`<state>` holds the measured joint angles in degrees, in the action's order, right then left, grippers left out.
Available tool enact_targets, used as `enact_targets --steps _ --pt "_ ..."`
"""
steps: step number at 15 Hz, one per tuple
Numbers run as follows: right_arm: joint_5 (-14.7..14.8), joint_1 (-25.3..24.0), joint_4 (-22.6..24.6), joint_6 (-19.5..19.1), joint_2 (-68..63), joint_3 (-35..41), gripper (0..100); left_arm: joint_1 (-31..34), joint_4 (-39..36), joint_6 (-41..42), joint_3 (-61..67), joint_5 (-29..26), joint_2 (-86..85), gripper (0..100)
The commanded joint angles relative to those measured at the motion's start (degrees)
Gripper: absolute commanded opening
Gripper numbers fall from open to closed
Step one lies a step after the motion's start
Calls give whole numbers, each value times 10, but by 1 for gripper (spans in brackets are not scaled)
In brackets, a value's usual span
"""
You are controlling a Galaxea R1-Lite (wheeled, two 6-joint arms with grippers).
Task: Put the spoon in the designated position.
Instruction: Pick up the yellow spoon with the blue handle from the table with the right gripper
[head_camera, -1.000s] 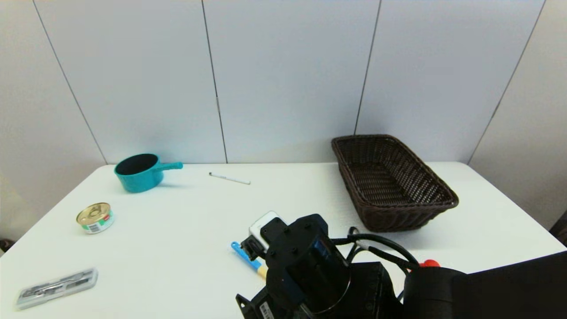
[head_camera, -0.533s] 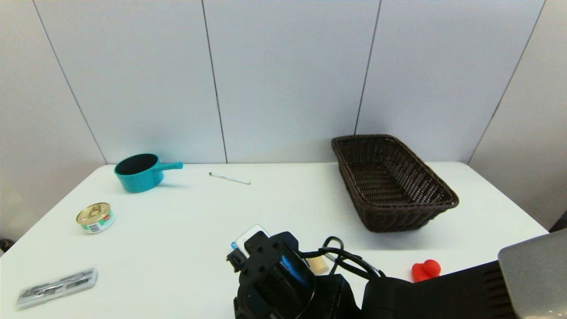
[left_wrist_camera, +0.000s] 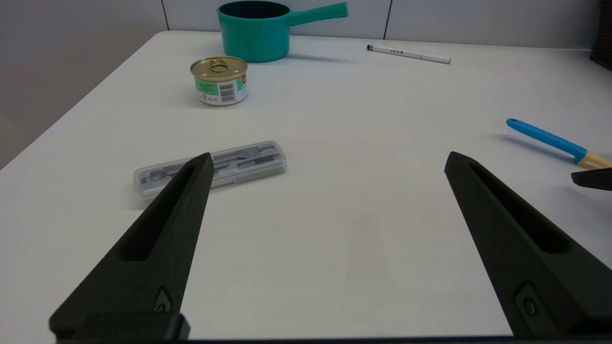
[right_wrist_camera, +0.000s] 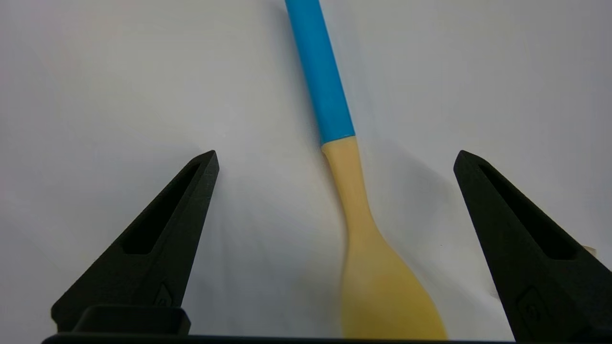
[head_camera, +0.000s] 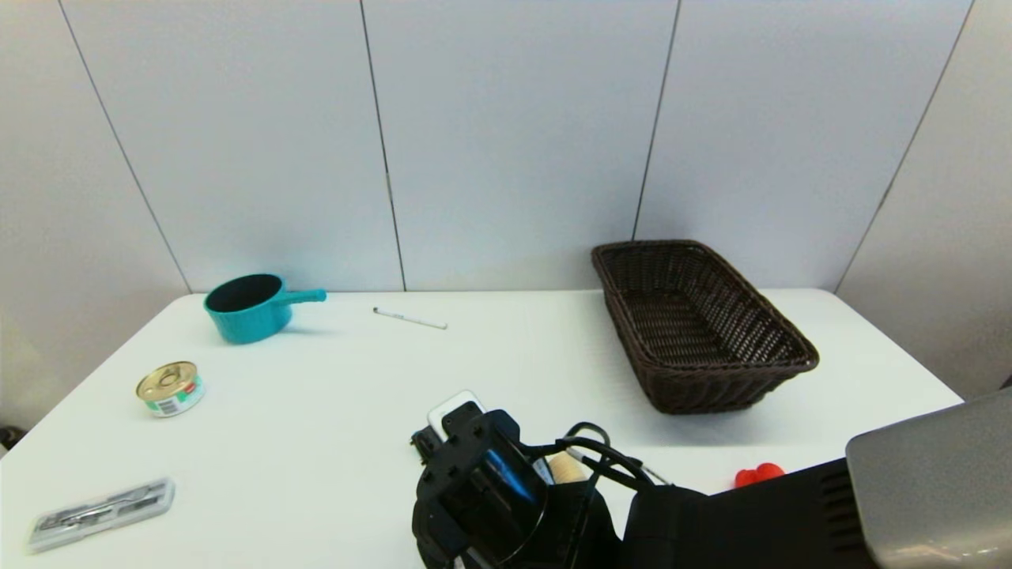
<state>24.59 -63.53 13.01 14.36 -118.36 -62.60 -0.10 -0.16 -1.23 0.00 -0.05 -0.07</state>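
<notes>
Shifted left and back toward the front edge over the last second, right arm [head_camera: 482,490] now low over the near middle of the worktop [head_camera: 332,411]. Right jaws spread wide, gripping nothing, one finger [right_wrist_camera: 162,239] on each side of the spoon [right_wrist_camera: 351,191]. Lying flat on the worktop in that gap, touched by neither finger: pale yellow bowl toward the wrist, blue handle pointing away. Mostly hidden under the wrist in the head view, with only a pale end peeping out beside the cables. Seen from the left wrist, blue handle stretched along the worktop with one black fingertip of the right jaws just beside the yellow neck.

Left jaws also spread wide and gripping nothing, low over the near left part of the worktop, outside the head view. Just past one finger [left_wrist_camera: 167,229], a clear plastic case [head_camera: 101,514] with metal tools inside.

Farther back on the left, a small can [head_camera: 170,388] with a gold lid, upright. Behind it near the wall, a teal pot [head_camera: 245,307], handle pointing right. Right of the pot, a thin white pen [head_camera: 409,318], lying flat. On the right, a dark wicker basket [head_camera: 779,359], well apart from the spoon. Near the front right, a small red thing [head_camera: 757,474], now partly covered by the right arm.
</notes>
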Motion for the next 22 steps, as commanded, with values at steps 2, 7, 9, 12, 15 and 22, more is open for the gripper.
enact_targets --steps 2,7,9,12,15,22 --pt "-12 -3 -3 33 -10 -16 100 0 0 -1 1 0 1 100" --pt "-16 -1 -12 53 -19 -16 100 0 0 0 1 0 1 100" --pt "-16 2 -20 54 -22 -18 100 0 0 0 1 0 1 100" --pt "-17 14 -21 55 -28 -18 100 0 0 0 1 0 1 100" --pt "-21 17 -40 55 -28 -27 100 0 0 -1 1 0 1 100" --pt "-21 12 -58 55 -25 -49 100 0 0 0 1 0 1 100"
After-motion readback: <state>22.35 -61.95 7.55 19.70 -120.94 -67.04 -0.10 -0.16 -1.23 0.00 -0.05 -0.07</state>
